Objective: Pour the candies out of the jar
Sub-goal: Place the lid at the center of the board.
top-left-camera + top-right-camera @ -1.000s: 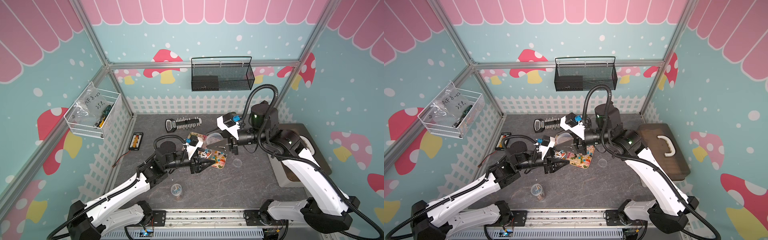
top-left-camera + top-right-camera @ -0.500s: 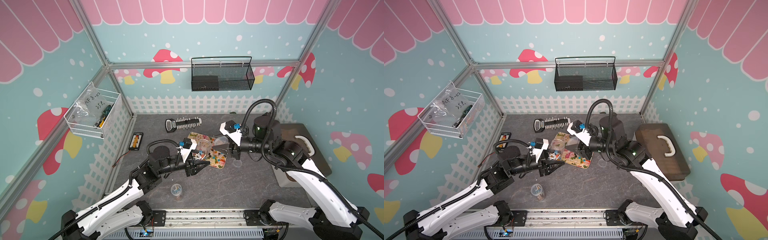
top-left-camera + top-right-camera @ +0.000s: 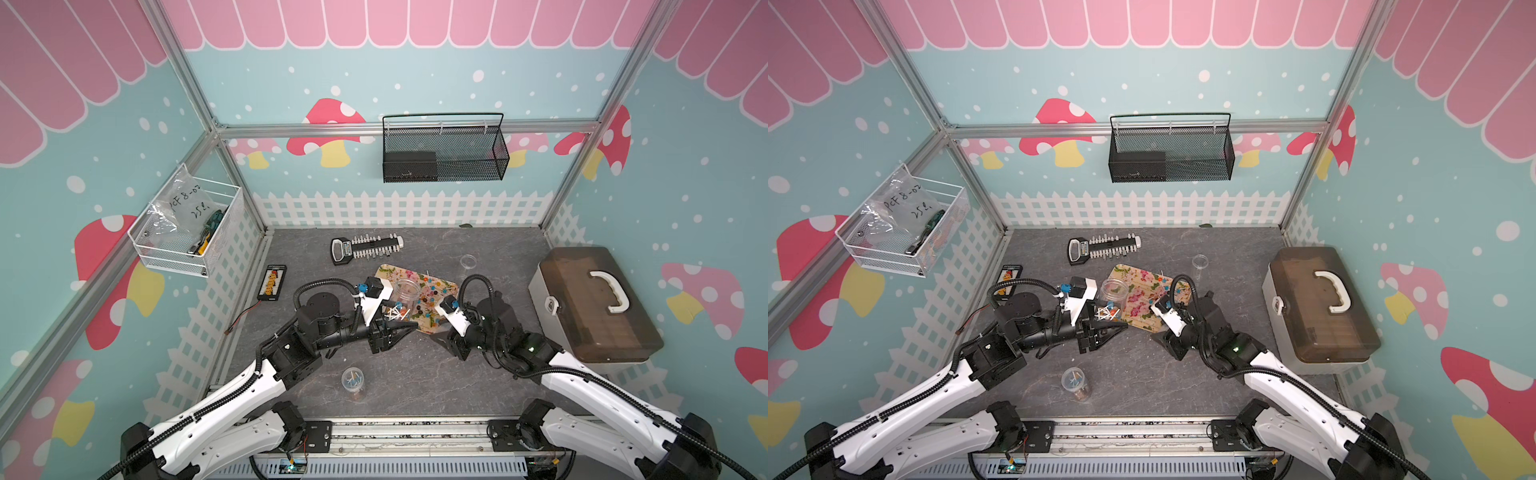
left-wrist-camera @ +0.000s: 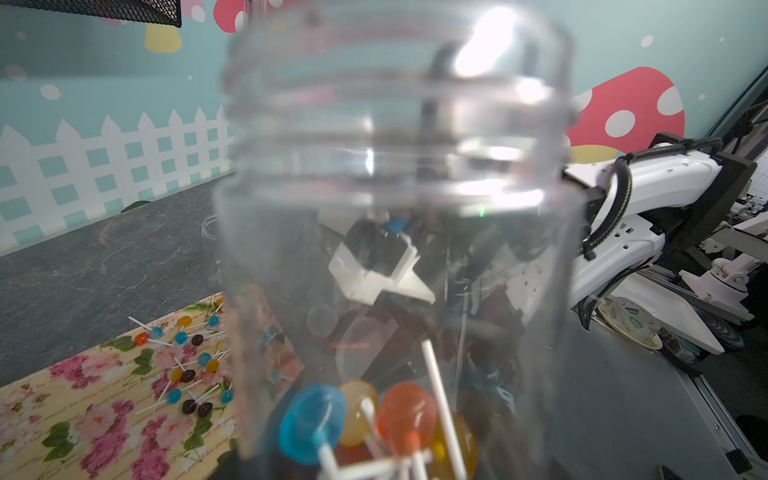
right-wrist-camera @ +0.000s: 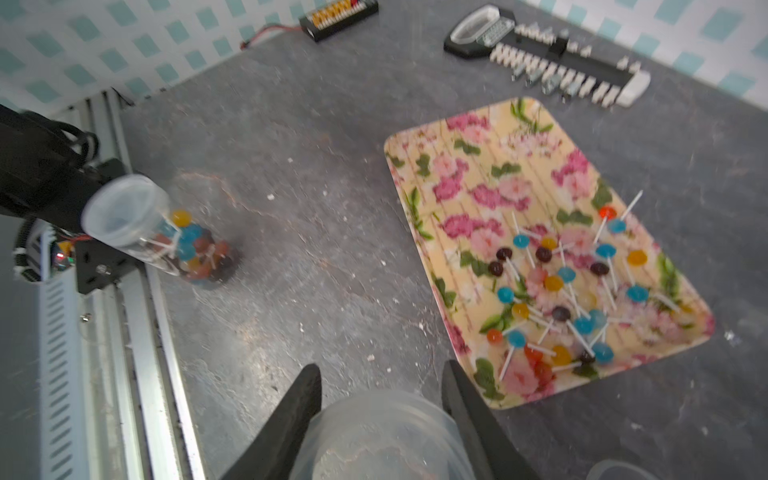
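Meanwhile, right gripper (image 5: pixel 379 374) backs off floral tray (image 5: pixel 478 166)
Left gripper (image 3: pixel 399 326) stays clamped on the jar (image 3: pixel 405 291) at the tray's near edge, several candies (image 4: pixel 407 415) still inside; right jaws pinch a clear lid (image 5: pixel 382 436). Pour looks unfinished.

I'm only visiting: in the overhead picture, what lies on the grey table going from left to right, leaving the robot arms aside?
In a top view: small black device with an orange row, black key-shaped tool, floral tray, clear round dish, brown-lidded box. The small cup near the front is left out: it stands about as far left as the tool.
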Motion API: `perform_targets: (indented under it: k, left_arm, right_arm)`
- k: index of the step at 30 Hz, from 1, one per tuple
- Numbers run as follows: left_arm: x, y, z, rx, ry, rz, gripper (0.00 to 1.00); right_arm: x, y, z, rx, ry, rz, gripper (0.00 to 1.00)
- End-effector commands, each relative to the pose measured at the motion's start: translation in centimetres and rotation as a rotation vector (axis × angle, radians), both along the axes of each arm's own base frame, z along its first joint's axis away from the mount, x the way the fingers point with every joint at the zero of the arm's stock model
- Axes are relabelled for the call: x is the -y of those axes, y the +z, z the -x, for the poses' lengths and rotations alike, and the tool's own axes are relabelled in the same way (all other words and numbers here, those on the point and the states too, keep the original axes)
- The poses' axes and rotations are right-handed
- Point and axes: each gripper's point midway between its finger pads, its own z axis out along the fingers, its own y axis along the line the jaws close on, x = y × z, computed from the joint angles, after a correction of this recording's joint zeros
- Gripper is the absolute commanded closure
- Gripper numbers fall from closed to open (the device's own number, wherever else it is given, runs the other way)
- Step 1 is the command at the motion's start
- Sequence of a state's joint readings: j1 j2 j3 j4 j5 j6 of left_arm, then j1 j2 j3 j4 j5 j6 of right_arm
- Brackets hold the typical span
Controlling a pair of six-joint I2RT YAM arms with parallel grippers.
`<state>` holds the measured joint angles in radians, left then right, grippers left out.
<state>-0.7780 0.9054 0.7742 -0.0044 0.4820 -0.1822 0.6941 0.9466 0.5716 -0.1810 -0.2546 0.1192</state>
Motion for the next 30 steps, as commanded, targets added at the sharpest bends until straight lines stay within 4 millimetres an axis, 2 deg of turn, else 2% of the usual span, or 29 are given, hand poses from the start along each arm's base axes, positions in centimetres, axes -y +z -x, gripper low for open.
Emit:
perform_targets:
  k: [1,8,16,24,30]
  left_arm:
    - [-0.2,0.9,-0.2,0.023,0.010,0.010,0.52]
    - [0.0,0.6,-0.4,0.016,0.010,0.000,0.52]
    - [0.4,-0.1,-0.8,-0.001,0.008,-0.007,0.52]
    - [0.8,-0.8,-1.1,-0.010,0.009,-0.019,0.52]
    - [1.0,-1.4,-1.3,-0.016,0.006,-0.034,0.52]
  right_arm:
    - [0.1,0.2,-2.0,0.060,-0.123,-0.111,0.57]
    - [1.7,-6.1,-1.2,-0.038,-0.218,-0.084,0.56]
    - [3.9,-11.1,-0.3,-0.095,-0.319,-0.036,0.54]
    - [4.1,-12.3,-0.3,-0.127,-0.339,0.000,0.44]
    - [4.0,-12.2,-0.3,-0.144,-0.351,-0.014,0.38]
